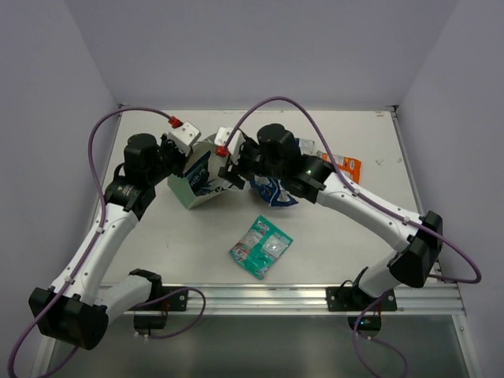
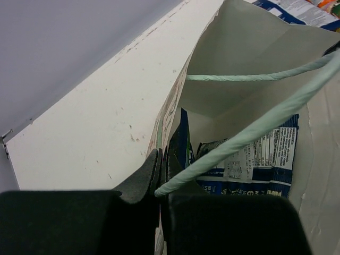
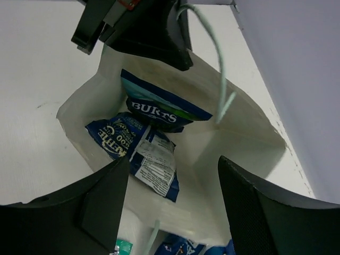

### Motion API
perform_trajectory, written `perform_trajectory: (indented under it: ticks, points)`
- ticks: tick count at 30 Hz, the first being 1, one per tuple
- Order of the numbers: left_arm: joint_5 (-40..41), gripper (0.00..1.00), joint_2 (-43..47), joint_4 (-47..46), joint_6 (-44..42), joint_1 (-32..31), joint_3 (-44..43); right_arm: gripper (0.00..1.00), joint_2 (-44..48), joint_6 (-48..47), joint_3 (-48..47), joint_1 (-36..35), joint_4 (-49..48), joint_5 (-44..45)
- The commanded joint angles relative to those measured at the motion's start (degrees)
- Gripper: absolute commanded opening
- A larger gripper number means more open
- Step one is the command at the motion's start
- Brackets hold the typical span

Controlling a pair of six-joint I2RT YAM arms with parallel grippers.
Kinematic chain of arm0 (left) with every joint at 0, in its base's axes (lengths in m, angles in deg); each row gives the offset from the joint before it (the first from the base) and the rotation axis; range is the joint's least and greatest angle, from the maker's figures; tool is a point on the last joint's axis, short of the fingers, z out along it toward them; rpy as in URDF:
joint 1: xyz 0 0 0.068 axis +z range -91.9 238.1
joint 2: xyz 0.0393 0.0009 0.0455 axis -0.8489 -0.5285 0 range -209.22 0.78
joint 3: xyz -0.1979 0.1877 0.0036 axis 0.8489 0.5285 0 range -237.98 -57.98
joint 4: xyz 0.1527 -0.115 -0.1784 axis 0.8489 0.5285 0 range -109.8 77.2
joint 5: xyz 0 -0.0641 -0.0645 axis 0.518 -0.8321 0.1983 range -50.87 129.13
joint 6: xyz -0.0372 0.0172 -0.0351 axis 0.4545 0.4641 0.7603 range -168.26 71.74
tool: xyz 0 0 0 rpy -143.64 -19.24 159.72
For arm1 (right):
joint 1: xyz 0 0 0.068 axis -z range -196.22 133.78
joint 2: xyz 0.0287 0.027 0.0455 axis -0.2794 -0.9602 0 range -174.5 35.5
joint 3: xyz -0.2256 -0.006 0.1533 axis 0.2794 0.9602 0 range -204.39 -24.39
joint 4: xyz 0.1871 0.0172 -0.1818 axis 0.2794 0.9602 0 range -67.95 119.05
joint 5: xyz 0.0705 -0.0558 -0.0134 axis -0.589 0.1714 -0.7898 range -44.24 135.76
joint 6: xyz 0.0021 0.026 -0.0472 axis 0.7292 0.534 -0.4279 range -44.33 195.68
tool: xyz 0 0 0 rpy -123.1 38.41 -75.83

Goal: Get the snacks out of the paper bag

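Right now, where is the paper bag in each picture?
Top external: paper bag sits a little left of the middle.
Left wrist: it fills the right side, whitish inside showing.
Right wrist: it is in the middle, mouth open.
Shared landmark: left gripper pinching its rim.

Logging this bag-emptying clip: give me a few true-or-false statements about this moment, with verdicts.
1. The paper bag is empty. False: at least two blue-and-white packets lie inside it.
2. The left gripper has its jaws shut on the bag's wall. True.
3. The right gripper holds a packet. False: its jaws stand open and empty, facing the bag's mouth.
4. The teal-green packet lies on the table, outside the bag. True.
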Motion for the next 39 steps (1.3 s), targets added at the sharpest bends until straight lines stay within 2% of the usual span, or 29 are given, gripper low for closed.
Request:
perform_trajectory:
  ticks: [1,10,23,33,39]
  points:
    - [-5.3,0.00,2.1,0.3,-1.7,-0.4,-2.5,0.70,-3.5,-3.3,-2.9,-2.2,-1.8,-0.6]
    - [-9.7,0.00,3.9,1.7,-2.5,-0.4,-1.8,0.70,-9.8,-3.9,-1.8,-3.7,-4.8,-0.3]
    - [-12.0,0.00,4.2,3.0,-2.6,-0.4,-2.4,0.85,-15.6,-12.8,-0.7,-3.8,-7.8,3.3]
    - [-13.3,0.00,3.5,4.1,-3.1,-0.5,-3.5,0.86,-19.1,-16.4,-1.4,-3.9,-11.7,4.4]
    - [-12.1,0.00,3.3,3.9,-2.5,-0.5,-4.3,0.86,-18.4,-14.8,2.0,-4.2,-16.3,2.6]
